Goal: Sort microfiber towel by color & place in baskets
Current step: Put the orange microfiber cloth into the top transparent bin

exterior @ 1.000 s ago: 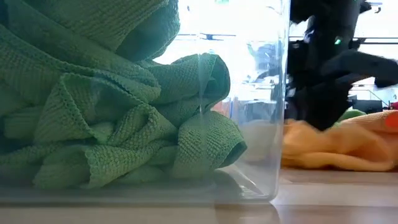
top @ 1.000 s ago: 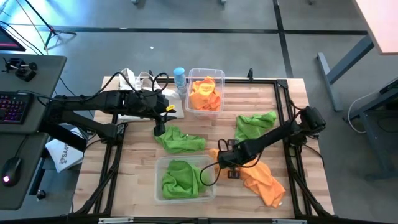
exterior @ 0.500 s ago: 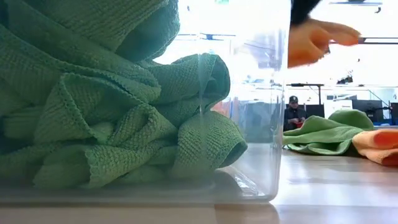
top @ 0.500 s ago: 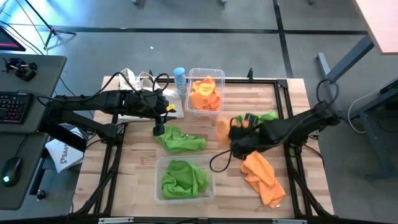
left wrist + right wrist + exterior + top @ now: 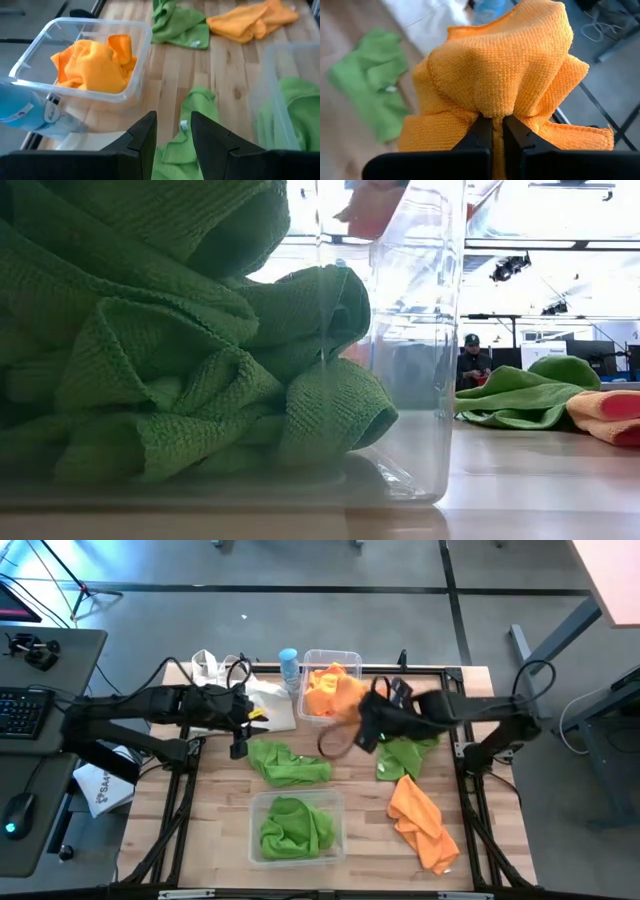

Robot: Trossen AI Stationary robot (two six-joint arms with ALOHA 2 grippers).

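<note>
My right gripper is shut on an orange towel and holds it in the air over the far clear basket, which holds more orange cloth. In the low view this towel shows high up. My left gripper is open and hovers by the left end of a green towel lying flat on the table. The near basket holds green towels. A second green towel and an orange one lie on the table's right half. My right gripper pinches a gathered bunch of the orange towel between its two fingers, several layers puckered together. The fingers come slanting in from the table's right. The towel is lifted clear of the table, and the rest of it billows beyond the fingertips.
A white tote bag and a blue bottle sit at the far left, beside the far basket. A black frame runs along the table's edges. Bare wood shows between the two baskets and at the near left.
My right gripper has lifted one orange towel off the near right of the table and carried it up and toward the far basket. The other orange towel stayed where it lay. My left gripper has shifted a little toward the table's left edge.
</note>
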